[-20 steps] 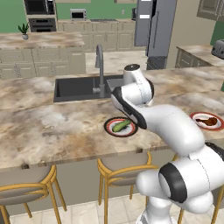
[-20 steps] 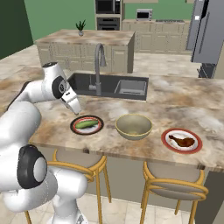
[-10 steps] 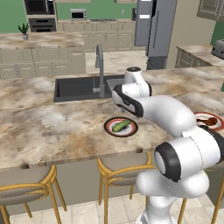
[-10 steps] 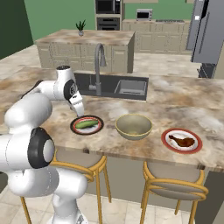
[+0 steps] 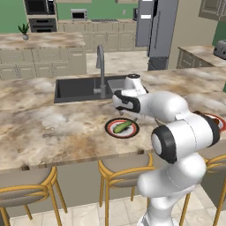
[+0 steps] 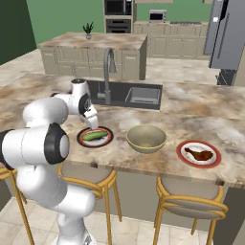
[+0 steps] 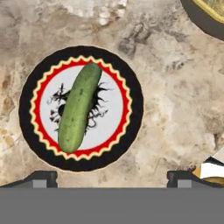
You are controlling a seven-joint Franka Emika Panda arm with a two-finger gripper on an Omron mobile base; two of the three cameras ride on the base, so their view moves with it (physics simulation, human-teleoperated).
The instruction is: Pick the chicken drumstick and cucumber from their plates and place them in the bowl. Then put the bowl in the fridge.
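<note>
The gripper (image 6: 92,125), jaws wide apart & holding nothing, hangs just over the cucumber (image 7: 79,106) lying on its plate (image 7: 127,131) near the surface's (image 6: 201,119) front edge.

On the counter (image 6: 201,124), three items are set in a row before the sink (image 6: 129,94): a plate (image 6: 106,139) with the cucumber (image 6: 94,136) on it, the bowl (image 6: 146,138) in the middle, and a second plate (image 6: 213,162) carrying the drumstick (image 6: 199,154). The gripper (image 6: 91,121) is positioned above the cucumber plate.
</note>
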